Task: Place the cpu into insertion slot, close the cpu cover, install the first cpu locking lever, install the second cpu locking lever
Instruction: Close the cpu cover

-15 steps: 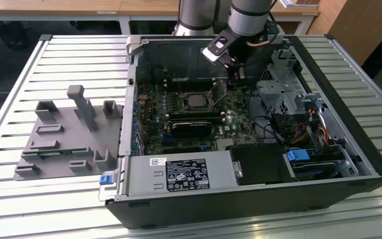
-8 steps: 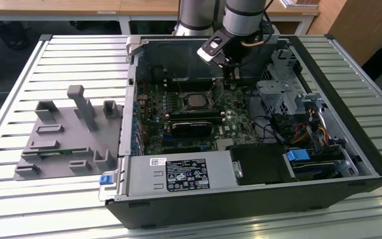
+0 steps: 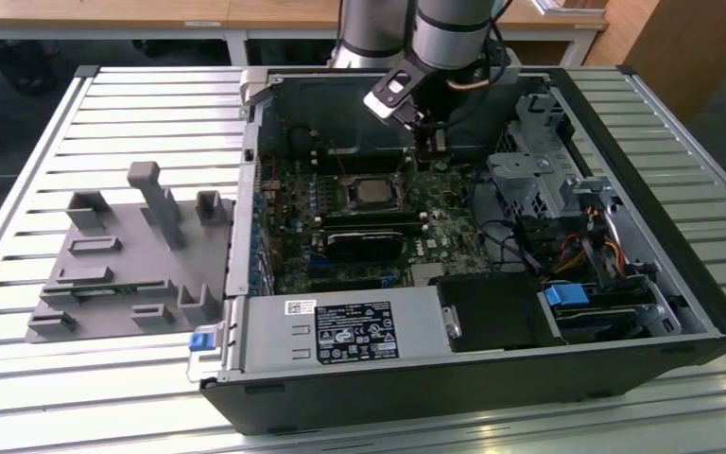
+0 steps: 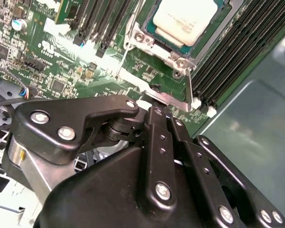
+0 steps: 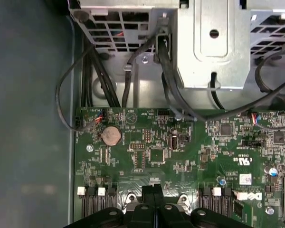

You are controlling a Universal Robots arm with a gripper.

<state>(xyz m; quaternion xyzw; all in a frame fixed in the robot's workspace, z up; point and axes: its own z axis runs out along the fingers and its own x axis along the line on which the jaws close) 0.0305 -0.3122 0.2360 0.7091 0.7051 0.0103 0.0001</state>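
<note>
One grey robot arm [image 3: 452, 28] reaches down into one open black computer case [image 3: 665, 284], which lies on a pale slatted metal surface [image 3: 111, 104]. On the exterior view's left, one grey moulded fixture [image 3: 124, 265] with several uprights rests on the same surface, just beside the case.

The single cpu [image 4: 185, 19], a small flat square chip with a silvery-grey metal top, sits in the dark square insertion slot [image 3: 351, 200] on the green motherboard [image 5: 180, 156]. One thin silvery metal cpu cover [image 4: 180, 61] lies as a frame around the chip, whose top shows through the cover's square window.

The black jaws are closed together, and nothing can be seen between them. In the second wrist view their tips stand right at one silvery locking lever beside the cover; whether they touch it cannot be told.

In the exterior view, two long black modules [image 3: 366, 221] lie side by side near the cpu. One round silvery coin cell [image 5: 111, 135] sits on the board, and one silvery perforated drive cage [image 5: 213, 42] stands beyond the board's edge. Two blue plastic tabs [image 3: 208, 340] show at the case's near side.
</note>
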